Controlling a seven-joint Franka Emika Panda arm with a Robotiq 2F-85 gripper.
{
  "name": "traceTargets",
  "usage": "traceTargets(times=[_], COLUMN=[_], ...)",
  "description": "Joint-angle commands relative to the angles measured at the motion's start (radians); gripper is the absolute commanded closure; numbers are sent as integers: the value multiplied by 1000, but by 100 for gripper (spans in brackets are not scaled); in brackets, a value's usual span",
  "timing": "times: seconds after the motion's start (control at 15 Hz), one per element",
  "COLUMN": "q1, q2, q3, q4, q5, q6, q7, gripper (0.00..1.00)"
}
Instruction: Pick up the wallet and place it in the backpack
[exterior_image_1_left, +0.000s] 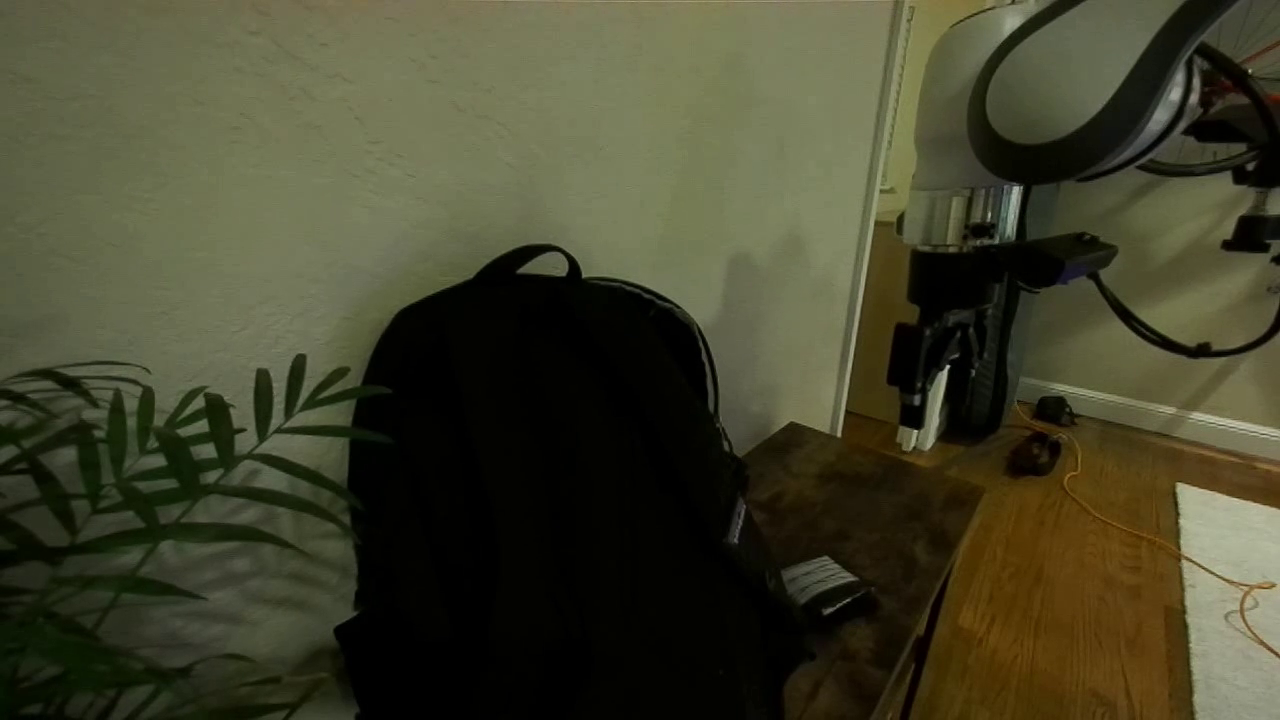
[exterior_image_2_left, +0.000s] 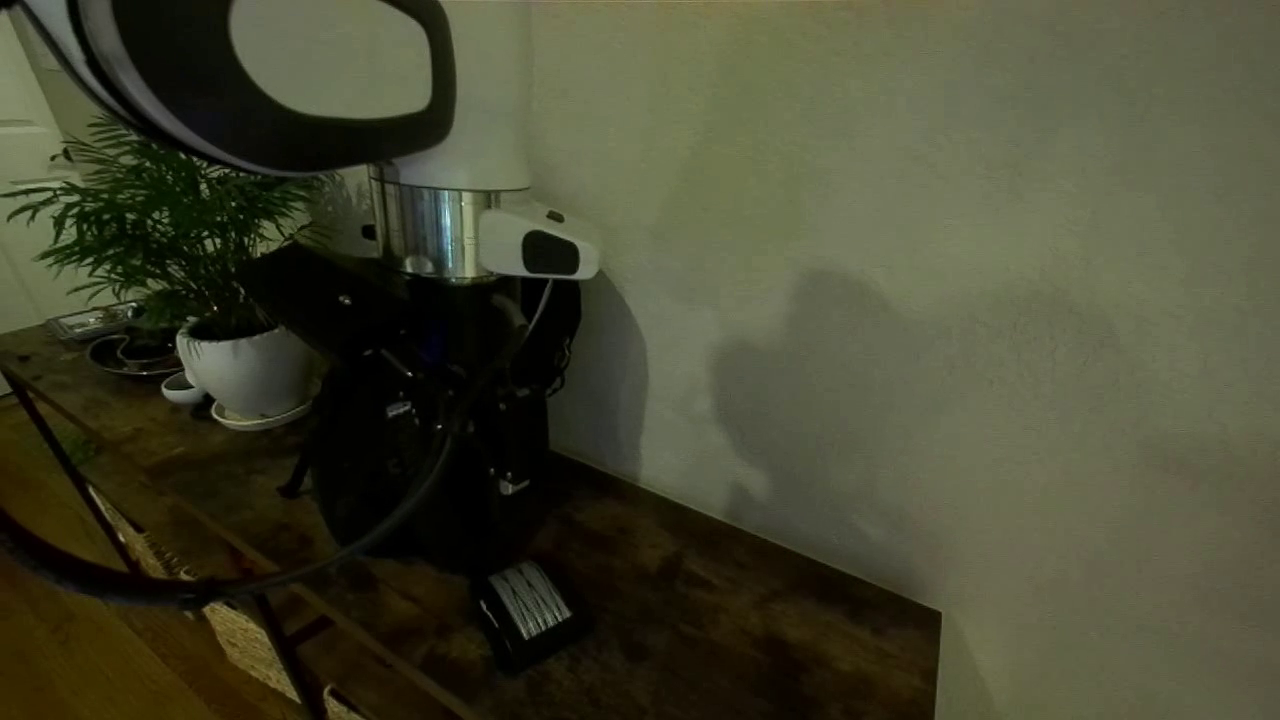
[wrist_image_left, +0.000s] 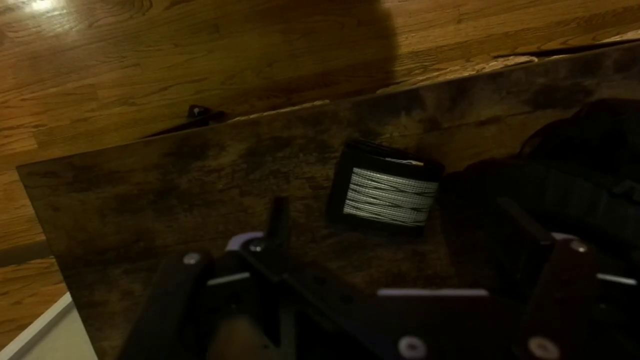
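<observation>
Gripper (wrist_image_left: 393, 202) nearest in the wrist view, its two fingers spread wide; beyond them a black wallet (wrist_image_left: 386, 192), pale grey face up, lies on the brown table (wrist_image_left: 150, 200), just left of the black backpack (wrist_image_left: 595, 145).

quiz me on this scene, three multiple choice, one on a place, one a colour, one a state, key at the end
1. Where is the wallet?
A) on the floor
B) on the tabletop, beside the backpack
C) inside the backpack

2. What colour is the plant pot?
A) red
B) blue
C) white

3. How does the gripper stand?
A) open
B) shut, holding nothing
C) shut on the wallet

Key:
1: B, as both exterior views show it lying there, outside the backpack.
2: C, as its pale wall shows in an exterior view.
3: A, as the wrist view shows its fingers standing well apart, the wallet ungripped.
</observation>
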Motion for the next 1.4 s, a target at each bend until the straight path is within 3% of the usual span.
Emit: traceTargets(times=[0.0,0.4,0.67,1.33], q1=[0,18,35,133], q2=[11,105,164,326], q3=[4,10,11,-44], q4=[-3,-15,-43,-47], q5=[-6,-33,-25,-49], q6=[15,111,240,434], q7=[8,58,96,222], gripper=[0,0,0,0])
